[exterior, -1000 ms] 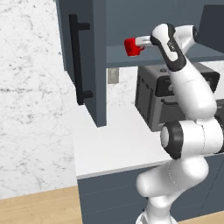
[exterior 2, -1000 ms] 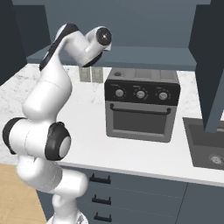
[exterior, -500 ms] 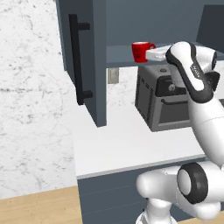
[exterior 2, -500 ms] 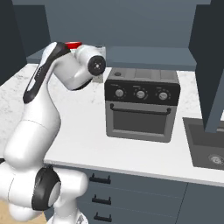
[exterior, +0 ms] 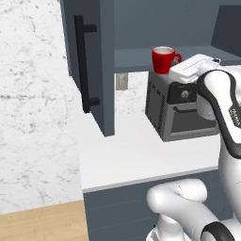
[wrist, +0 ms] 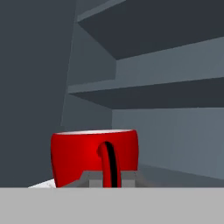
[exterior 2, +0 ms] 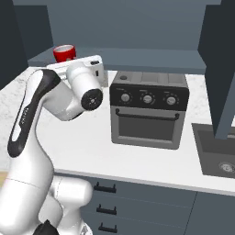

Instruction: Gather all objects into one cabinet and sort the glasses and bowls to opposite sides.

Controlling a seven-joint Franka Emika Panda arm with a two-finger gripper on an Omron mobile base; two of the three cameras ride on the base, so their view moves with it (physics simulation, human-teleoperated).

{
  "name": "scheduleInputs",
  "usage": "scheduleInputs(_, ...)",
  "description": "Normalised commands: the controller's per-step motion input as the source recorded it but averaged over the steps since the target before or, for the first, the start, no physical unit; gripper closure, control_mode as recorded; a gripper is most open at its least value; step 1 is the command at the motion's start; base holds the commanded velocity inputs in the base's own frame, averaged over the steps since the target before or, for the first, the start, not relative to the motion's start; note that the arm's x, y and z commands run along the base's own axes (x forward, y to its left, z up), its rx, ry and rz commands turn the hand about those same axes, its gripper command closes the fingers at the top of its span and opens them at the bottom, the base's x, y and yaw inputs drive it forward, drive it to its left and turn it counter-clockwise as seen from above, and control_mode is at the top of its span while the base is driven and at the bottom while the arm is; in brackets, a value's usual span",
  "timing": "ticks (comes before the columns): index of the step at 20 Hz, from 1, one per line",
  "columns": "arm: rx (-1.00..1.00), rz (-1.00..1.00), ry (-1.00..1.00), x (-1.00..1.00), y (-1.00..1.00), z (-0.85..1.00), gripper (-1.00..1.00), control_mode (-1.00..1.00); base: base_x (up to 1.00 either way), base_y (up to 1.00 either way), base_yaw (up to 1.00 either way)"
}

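The glossy red mug (exterior: 163, 59) with a white inside is held upright just in front of the open slate-blue cabinet's (exterior: 141, 28) bottom board. My gripper (exterior: 179, 63) is shut on its handle from the right. In the hand view the red mug (wrist: 94, 155) sits close ahead, and its handle is pinched between the two fingertips (wrist: 89, 179). The inner shelf (wrist: 166, 94) runs above and behind it. From the right base view the red mug (exterior 2: 64, 53) shows just past my white hand. The bowls are out of view.
The cabinet's door (exterior: 101, 66) hangs open at the left, with its long black bar handle (exterior: 82, 70). A dark toaster oven (exterior 2: 149, 110) stands on the white counter (exterior: 132, 155) below the cabinet. A sink (exterior 2: 220, 153) lies at the right under another open door (exterior 2: 219, 69).
The hand has carried the red mug to the right and slightly down, out from over the cabinet's bottom board. The arm's elbow has swung right and lower. The grip is unchanged.
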Motion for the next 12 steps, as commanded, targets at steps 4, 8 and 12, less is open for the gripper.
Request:
scheduleInputs(4, 0.00, 0.00, 0.01, -0.67, -0.01, 0.00, 1.00, -1.00, 0.00, 0.00, 0.00)
scheduleInputs(8, 0.00, 0.00, 0.02, -0.59, -0.08, 0.00, 1.00, -1.00, 0.00, 0.00, 0.00)
scheduleInputs(12, 0.00, 0.00, 0.00, -0.73, -0.06, -0.12, 1.00, -1.00, 0.00, 0.00, 0.00)
